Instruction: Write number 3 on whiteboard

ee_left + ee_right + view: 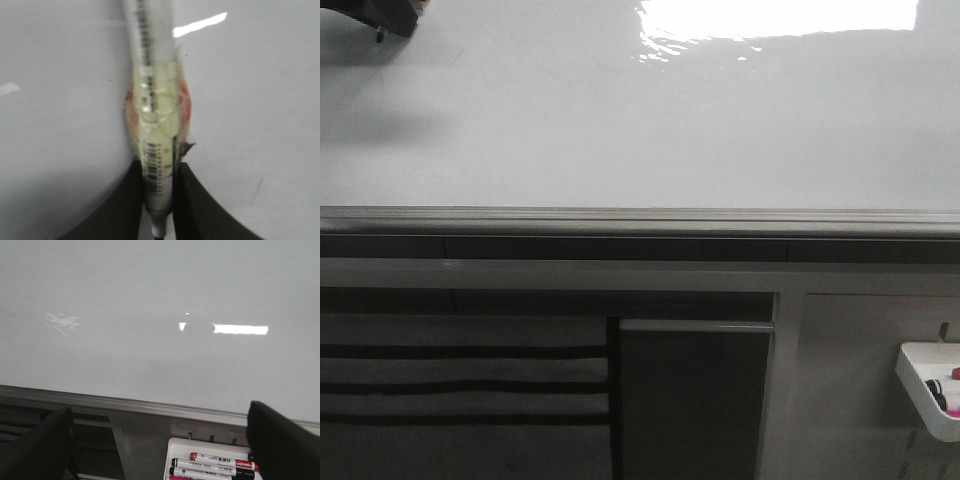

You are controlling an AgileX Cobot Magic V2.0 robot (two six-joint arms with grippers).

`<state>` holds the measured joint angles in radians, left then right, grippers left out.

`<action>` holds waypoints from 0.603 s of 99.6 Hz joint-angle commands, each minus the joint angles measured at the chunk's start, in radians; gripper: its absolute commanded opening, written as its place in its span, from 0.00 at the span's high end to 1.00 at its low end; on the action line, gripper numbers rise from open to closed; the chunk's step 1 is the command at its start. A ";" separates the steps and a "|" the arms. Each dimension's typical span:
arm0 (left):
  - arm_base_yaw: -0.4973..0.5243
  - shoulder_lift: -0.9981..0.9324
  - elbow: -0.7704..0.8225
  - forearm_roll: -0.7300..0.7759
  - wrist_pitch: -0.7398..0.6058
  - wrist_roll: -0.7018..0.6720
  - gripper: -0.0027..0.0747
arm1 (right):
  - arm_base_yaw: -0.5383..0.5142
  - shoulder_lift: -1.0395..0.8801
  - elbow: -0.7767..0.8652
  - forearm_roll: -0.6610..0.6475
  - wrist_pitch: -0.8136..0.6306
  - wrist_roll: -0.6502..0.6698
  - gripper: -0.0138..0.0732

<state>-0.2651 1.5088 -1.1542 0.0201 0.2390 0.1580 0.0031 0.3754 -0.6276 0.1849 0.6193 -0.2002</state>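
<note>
Whiteboard (620,130) fills the upper half of the front view, bare of ink — no 3 yet. Left gripper (159,200) pinches a tape-wrapped marker (156,115); right gripper (160,440) gapes empty. Press the tip lightly, stroke evenly.

- The whiteboard (620,130) is the carrying surface here: a large glossy white board that fills the upper half of the front view.
- A bright patch of reflected light (775,18) sits on its far part, right of centre.
- A grey metal edge rail (640,220) runs along its near side, from one edge of the front view to the other.
- No ink marks can be made out on the board's surface in the front or right wrist views.
- Below the rail, on the right, a small white tray (175,452) hangs on the panel; it holds markers (212,462) lying side by side, one with a red cap, one with a black cap.
</note>
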 commanded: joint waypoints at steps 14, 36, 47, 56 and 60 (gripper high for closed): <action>-0.004 -0.058 -0.037 0.022 0.000 0.001 0.98 | 0.000 0.021 -0.067 0.043 -0.006 -0.009 0.12; -0.031 -0.198 -0.037 0.040 0.180 0.021 0.99 | 0.002 0.109 -0.177 0.326 0.219 -0.277 0.12; -0.082 -0.283 -0.037 0.033 0.330 0.101 0.99 | 0.046 0.192 -0.225 0.500 0.319 -0.482 0.12; -0.161 -0.353 -0.037 0.028 0.502 0.198 0.99 | 0.129 0.281 -0.268 0.538 0.393 -0.559 0.12; -0.194 -0.375 -0.037 0.019 0.558 0.229 0.99 | 0.168 0.323 -0.282 0.536 0.407 -0.574 0.12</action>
<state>-0.3937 1.2045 -1.1572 0.0581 0.7085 0.3120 0.1059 0.6152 -0.8487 0.6516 1.0212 -0.6870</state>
